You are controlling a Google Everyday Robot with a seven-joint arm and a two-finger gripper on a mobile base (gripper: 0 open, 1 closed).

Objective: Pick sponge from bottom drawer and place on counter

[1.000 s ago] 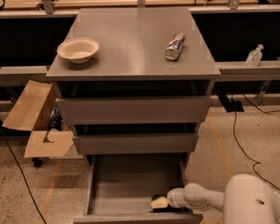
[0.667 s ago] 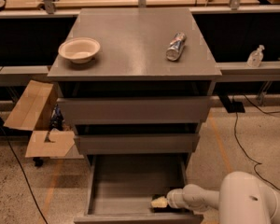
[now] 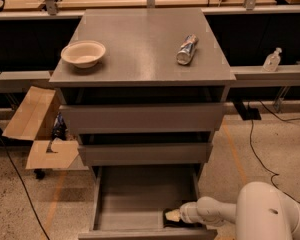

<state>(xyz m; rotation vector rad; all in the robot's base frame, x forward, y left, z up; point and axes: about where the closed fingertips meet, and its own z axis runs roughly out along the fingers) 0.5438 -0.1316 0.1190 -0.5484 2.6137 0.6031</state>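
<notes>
Nothing much moved since earlier: gripper (image 3: 180, 215) still low in the open bottom drawer (image 3: 135, 194), bottom centre of frame, against the sponge (image 3: 170, 217) in its lower-right corner, grip state can't tell; lift and placing on counter (image 3: 140, 39) remain.

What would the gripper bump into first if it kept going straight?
The sponge. The gripper sits low in the bottom drawer, pointing left in the picture, and the sponge lies right at its tip; they may already touch.
</notes>
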